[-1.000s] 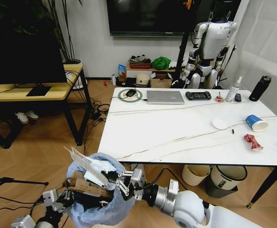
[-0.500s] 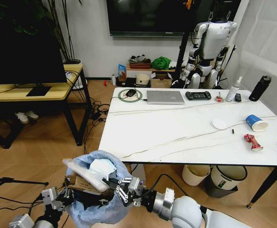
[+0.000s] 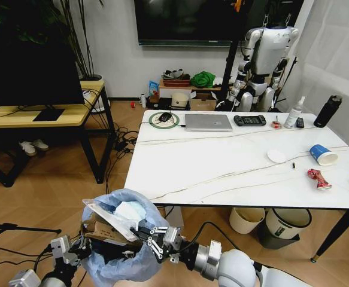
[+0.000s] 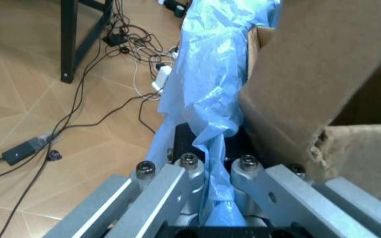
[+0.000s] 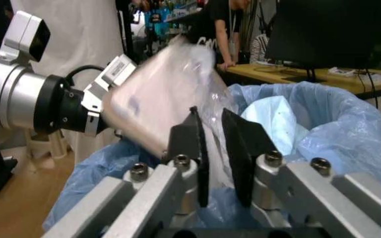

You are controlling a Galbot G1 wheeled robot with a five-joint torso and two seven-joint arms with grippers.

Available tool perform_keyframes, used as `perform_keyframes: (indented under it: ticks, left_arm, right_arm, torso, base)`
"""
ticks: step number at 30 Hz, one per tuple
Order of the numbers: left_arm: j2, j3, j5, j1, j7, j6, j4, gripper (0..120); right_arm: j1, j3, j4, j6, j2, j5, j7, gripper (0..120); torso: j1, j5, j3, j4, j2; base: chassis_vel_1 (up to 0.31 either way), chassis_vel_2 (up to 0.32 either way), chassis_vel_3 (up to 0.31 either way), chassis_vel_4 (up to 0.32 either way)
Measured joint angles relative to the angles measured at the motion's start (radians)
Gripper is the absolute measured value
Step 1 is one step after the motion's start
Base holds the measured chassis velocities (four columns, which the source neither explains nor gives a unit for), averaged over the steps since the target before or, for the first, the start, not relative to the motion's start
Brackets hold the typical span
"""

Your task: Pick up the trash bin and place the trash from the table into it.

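While the left gripper (image 3: 78, 250) stays clamped on the blue-bagged trash bin (image 3: 123, 242) at seven o'clock off the marble table (image 3: 222, 170), the right gripper (image 3: 147, 230) — pinched on a clear plastic pack (image 3: 111, 216) — should part only over the mouth — clear of the cardboard (image 3: 105, 233).

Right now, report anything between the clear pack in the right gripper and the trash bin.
Nothing outside the bin. The right gripper holds the clear plastic pack at the trash bin mouth, but heaped cardboard and white paper lie under it.
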Motion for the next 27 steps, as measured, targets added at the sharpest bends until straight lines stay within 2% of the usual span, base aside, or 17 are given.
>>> perform_keyframes:
  ticks: [3, 5, 10, 16, 19, 20, 21, 23, 27]
  left_arm:
    - [0.001, -0.002, 0.0, -0.001, 0.0, 0.0, 0.005, 0]
    - [0.002, -0.002, -0.001, -0.002, 0.0, 0.0, 0.009, 0]
    - [0.002, -0.002, -0.002, -0.006, -0.001, 0.0, 0.029, 0]
    - [-0.001, 0.002, -0.003, -0.009, 0.0, -0.002, 0.043, 0]
    - [-0.008, 0.007, -0.002, -0.009, 0.005, -0.006, 0.044, 0]
    - [-0.008, 0.007, -0.002, -0.009, 0.005, -0.006, 0.044, 0]
    - [-0.008, 0.008, -0.002, -0.009, 0.006, -0.007, 0.044, 0]
    - [-0.002, 0.012, 0.001, -0.009, 0.009, -0.01, 0.045, 0]
    - [0.028, 0.019, 0.006, -0.003, 0.016, -0.018, 0.072, 0]
  right_arm:
    - [0.002, 0.007, 0.018, 0.002, 0.0, 0.012, -0.001, 28]
    - [0.004, 0.009, 0.023, 0.002, -0.001, 0.016, -0.002, 31]
    - [0.006, 0.032, 0.043, 0.011, -0.019, 0.028, -0.006, 52]
    - [-0.027, 0.141, 0.069, 0.015, -0.038, 0.105, -0.015, 74]
    - [-0.083, 0.273, 0.026, 0.022, -0.012, 0.136, 0.026, 88]
    - [-0.083, 0.273, 0.026, 0.022, -0.012, 0.136, 0.026, 88]
    - [-0.104, 0.317, 0.005, 0.032, -0.002, 0.137, 0.027, 91]
    - [-0.163, 0.449, -0.049, 0.049, 0.025, 0.136, 0.007, 98]
    - [-0.318, 0.704, -0.113, 0.039, 0.069, 0.098, -0.034, 100]
  torso:
    - [0.0, 0.0, 0.0, 0.0, 0.0]
    - [0.0, 0.0, 0.0, 0.0001, 0.0]
    - [0.0, 0.0, 0.0, 0.0001, 0.0]
    - [0.0, 0.0, 0.0, 0.0002, 0.0]
    - [0.0, 0.0, 0.0, 0.0003, 0.0]
    - [0.0, 0.0, 0.0, 0.0003, 0.0]
    - [0.0, 0.0003, 0.0, 0.0002, 0.0]
    - [0.0, 0.0001, 0.0, 0.0005, 0.0]
    - [0.0, 0.0003, 0.0, -0.0001, 0.0]
  base:
    - [0.0, 0.0, 0.0, 0.0]
    - [0.0, 0.0, 0.0, 0.0]
    - [0.0, 0.0, 0.0, 0.0]
    - [0.0, 0.0, 0.0, 0.0]
    - [0.0, 0.0, 0.0, 0.0]
    - [0.0, 0.0, 0.0, 0.0]
    - [0.0, 0.0, 0.0, 0.0]
    - [0.0, 0.0, 0.0, 0.0]
    - [0.0, 0.0, 0.0, 0.0]
